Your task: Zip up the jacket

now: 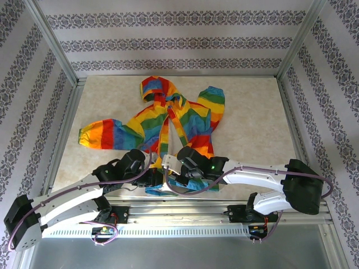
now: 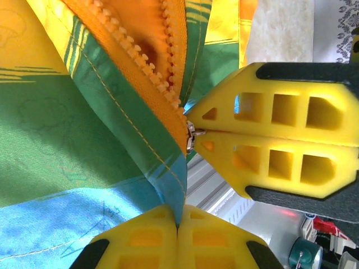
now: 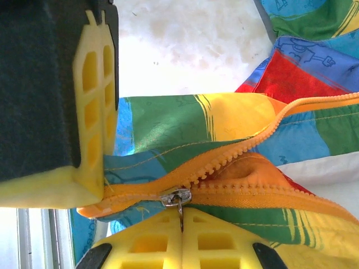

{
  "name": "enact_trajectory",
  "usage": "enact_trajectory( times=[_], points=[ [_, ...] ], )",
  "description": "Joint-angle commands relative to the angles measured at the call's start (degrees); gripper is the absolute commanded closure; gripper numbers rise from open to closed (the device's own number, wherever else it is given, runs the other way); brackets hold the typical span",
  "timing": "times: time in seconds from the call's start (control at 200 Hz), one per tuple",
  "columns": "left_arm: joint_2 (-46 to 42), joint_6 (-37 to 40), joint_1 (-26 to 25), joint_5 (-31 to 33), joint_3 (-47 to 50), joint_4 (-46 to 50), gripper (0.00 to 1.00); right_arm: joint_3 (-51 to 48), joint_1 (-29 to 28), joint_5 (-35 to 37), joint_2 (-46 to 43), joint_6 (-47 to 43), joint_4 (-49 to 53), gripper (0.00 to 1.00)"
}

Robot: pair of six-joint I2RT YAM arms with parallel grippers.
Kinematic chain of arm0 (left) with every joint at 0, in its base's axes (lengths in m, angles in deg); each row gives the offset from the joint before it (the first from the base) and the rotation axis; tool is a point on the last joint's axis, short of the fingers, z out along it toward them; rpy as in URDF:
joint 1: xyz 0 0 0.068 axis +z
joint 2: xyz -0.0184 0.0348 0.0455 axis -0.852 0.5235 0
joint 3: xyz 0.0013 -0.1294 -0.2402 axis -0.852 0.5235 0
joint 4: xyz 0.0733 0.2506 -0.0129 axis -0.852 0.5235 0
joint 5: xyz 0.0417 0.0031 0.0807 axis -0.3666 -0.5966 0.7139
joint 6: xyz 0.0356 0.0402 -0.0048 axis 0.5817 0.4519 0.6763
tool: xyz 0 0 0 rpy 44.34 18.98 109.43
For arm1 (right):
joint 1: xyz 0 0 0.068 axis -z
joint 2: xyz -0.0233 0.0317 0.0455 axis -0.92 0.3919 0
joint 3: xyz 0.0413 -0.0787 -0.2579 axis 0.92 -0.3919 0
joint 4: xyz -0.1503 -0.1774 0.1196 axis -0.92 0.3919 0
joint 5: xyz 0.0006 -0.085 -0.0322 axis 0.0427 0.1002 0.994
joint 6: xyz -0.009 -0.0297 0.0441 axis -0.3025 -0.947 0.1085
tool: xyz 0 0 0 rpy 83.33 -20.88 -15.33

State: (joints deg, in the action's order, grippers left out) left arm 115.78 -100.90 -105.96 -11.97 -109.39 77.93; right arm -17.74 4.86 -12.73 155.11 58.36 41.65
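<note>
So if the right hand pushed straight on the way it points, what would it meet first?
The right hand is pinching the pull, so likely the zipper slider at once, then the jacket behind it.

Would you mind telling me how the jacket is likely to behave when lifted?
Probably floppy: the jacket lies rumpled and folds where the left tool pinches it. Likely light, as the fabric looks thin. It may bunch rather than slide when pushed.
</note>
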Motion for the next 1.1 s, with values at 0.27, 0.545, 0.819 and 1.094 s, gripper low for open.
enact_trajectory(
  times=[0.27,0.545,0.819,1.094],
  points=[
    [-1.5,3.2,-0.29,-4.58,-2.68,8.47,1.0,2.39,3.17,1.29,1.07,-0.33,2.06,1.0],
    [-2.24,4.39,-0.11,-4.92,-3.74,9.12,1.0,6.05,6.28,2.3,4.31,0.46,3.42,1.0],
    [-4.52,6.47,-0.02,-4.07,-5.94,12.17,1.0,10.37,9.92,2.09,6.51,-0.75,4.1,1.0],
    [-4.86,9.98,-0.02,-2.68,-10.03,16.02,1.0,17.05,15.9,0.22,10.58,-2.08,5.1,1.0]
  ],
)
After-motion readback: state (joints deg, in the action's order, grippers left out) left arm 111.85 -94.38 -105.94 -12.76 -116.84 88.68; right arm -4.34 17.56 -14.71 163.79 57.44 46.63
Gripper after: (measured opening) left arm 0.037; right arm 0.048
